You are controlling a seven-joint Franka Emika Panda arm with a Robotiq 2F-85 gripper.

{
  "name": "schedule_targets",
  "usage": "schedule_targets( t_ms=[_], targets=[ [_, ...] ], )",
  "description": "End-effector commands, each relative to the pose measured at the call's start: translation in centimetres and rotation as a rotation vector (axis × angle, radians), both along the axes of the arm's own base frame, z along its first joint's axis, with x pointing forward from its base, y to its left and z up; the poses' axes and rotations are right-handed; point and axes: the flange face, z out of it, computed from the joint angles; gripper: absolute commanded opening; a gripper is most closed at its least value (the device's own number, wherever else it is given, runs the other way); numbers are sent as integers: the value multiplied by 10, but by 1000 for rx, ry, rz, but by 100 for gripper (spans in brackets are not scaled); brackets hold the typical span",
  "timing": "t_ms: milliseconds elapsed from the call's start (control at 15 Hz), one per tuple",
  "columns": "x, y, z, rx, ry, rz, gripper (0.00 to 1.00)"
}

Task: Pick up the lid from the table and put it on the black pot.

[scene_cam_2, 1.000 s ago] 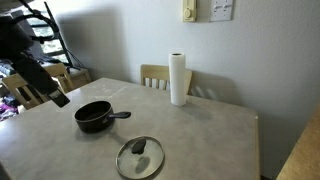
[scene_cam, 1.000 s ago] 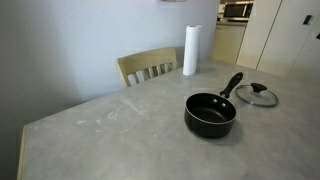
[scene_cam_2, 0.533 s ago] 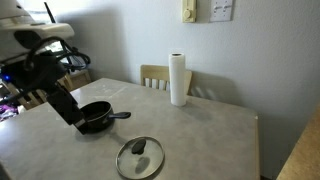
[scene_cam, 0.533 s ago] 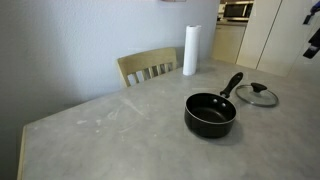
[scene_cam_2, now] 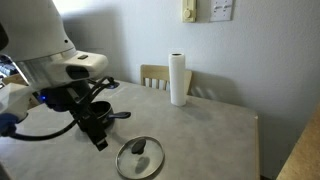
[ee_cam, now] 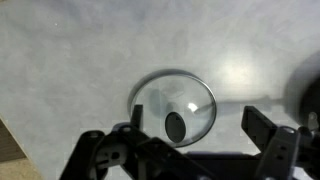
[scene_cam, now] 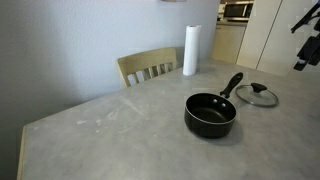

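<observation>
The clear glass lid [scene_cam: 257,95] with a metal rim and dark knob lies flat on the grey table [scene_cam: 110,130], just past the end of the black pot's [scene_cam: 210,114] long handle. In an exterior view the lid [scene_cam_2: 140,158] lies near the front edge and my arm largely hides the pot [scene_cam_2: 102,111]. My gripper [scene_cam_2: 98,136] hangs open and empty above the table, between pot and lid. It shows at the frame edge in an exterior view [scene_cam: 304,52]. In the wrist view the open jaws [ee_cam: 200,128] are above the lid [ee_cam: 190,95], with its knob near one finger.
A white paper towel roll [scene_cam: 190,50] stands at the table's far side, in front of a wooden chair [scene_cam: 148,67]; both show in the exterior views [scene_cam_2: 178,80]. The table's wooden edge [ee_cam: 12,150] appears in the wrist view's corner.
My arm has swung in over the table from the side and come down towards the lid. Lid and pot have not moved.
</observation>
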Motion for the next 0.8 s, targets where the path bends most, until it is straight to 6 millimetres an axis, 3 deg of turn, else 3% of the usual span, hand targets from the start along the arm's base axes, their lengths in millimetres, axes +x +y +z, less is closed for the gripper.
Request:
schedule_targets(
  t_ms=[0, 400, 733],
  targets=[
    [1, 1, -4, -13, -34, 28, 100],
    [26, -13, -47, -106, -183, 50, 100],
    [47, -8, -71, -79, -215, 50, 100]
  ],
)
